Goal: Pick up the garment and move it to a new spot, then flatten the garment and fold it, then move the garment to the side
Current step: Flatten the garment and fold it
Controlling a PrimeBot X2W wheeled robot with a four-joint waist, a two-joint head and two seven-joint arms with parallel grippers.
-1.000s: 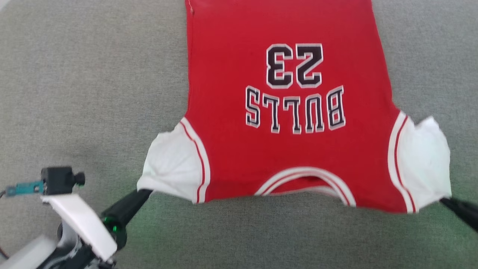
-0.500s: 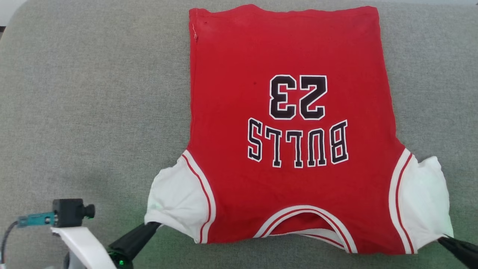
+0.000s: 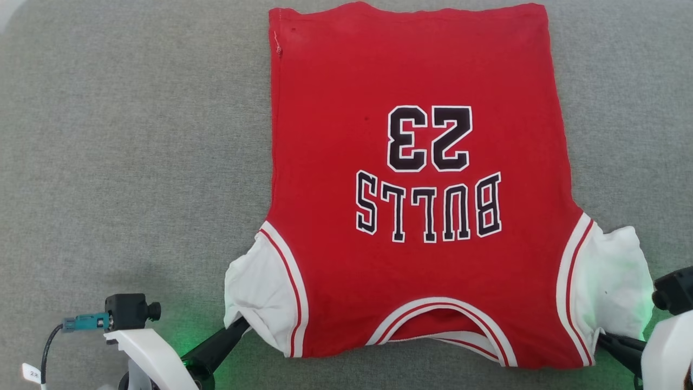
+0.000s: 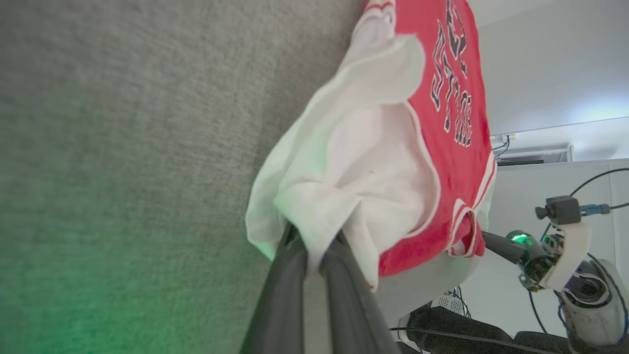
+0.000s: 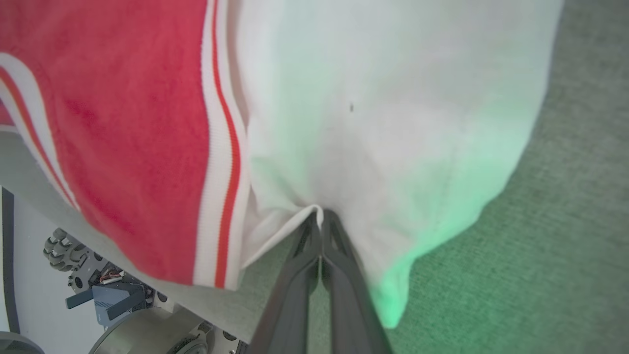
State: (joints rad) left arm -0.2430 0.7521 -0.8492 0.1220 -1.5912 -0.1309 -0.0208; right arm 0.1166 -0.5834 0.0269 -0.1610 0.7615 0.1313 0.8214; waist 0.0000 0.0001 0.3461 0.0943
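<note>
The garment, a red shirt with white sleeves and a black "BULLS 23" print, lies spread on the grey cloth surface, collar toward me, hem far. My left gripper is shut on the edge of the left white sleeve; in the left wrist view its fingers pinch the sleeve cloth. My right gripper is shut on the right white sleeve, fingertips closed on a fold of its hem. Both sleeves are slightly bunched at the grips.
The near edge of the surface runs just below the collar. Beyond it the right wrist view shows my wheeled base. The left wrist view shows my right arm and cables past the edge. Grey cloth stretches wide to the left of the garment.
The whole view shifted, so the camera moved. Both grippers have come inward and closer to me with the sleeves, which now sit more bunched; the shirt body lies flatter.
</note>
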